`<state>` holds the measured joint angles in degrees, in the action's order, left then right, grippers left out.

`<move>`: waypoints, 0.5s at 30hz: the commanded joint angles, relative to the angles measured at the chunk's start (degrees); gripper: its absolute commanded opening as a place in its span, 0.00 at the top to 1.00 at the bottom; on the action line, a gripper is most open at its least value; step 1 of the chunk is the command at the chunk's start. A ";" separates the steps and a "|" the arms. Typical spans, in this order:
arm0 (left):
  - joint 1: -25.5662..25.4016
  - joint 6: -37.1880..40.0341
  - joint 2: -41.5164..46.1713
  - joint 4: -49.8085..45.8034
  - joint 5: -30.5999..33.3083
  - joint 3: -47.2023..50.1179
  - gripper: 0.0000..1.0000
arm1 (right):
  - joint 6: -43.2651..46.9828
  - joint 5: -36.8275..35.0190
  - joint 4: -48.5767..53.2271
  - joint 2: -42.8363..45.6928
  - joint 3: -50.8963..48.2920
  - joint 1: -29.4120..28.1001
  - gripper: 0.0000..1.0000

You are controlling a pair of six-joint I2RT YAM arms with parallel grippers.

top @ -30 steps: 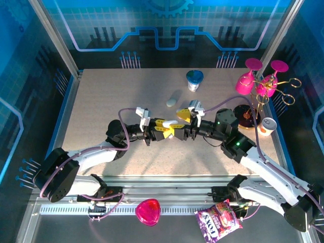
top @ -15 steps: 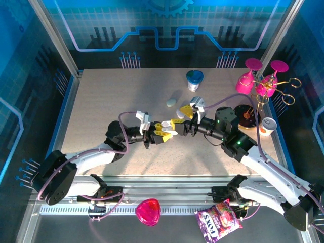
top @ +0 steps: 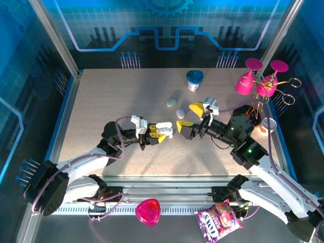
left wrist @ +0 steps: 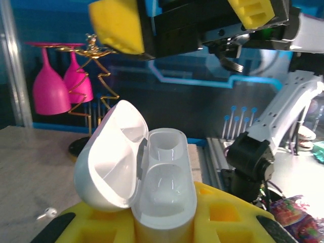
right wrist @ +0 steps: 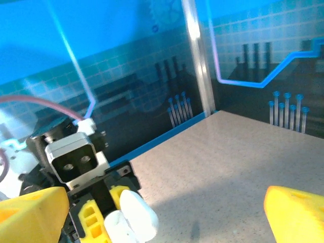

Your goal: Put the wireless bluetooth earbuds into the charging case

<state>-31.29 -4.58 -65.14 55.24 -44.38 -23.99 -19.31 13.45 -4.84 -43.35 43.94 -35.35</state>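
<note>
Right hand [top: 190, 117] pulls back from open charging case [left wrist: 157, 177]
Now spread wide and empty, the right hand faces the case's open mouth; the left hand [top: 160, 132] grips the charging case. One earbud [left wrist: 49, 212] lies on the surface [left wrist: 30, 152], low beside the case's lid.

The right gripper [top: 189, 117] has come off the case [top: 164, 129] and pulled back to the right. Its jaws have opened wide. The left gripper [top: 158, 133] has slid a bit left and nearer, taking the case along. The two grippers now sit apart.
</note>
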 commanded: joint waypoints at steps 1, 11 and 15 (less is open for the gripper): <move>0.34 5.89 3.57 -5.29 2.05 0.18 0.89 | -4.92 -5.67 0.88 1.41 -3.87 4.26 0.00; -0.87 11.15 8.51 -15.44 4.01 -1.48 0.89 | -8.28 -11.30 16.65 -10.88 -4.58 16.58 0.21; -2.54 13.26 7.94 -18.33 4.65 -2.46 0.88 | -4.70 -14.46 21.91 -20.46 -0.22 17.29 0.26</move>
<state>-32.82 5.15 -57.47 40.38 -40.66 -24.25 -26.52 2.52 10.98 -60.12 39.79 -19.07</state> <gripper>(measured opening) 0.217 0.744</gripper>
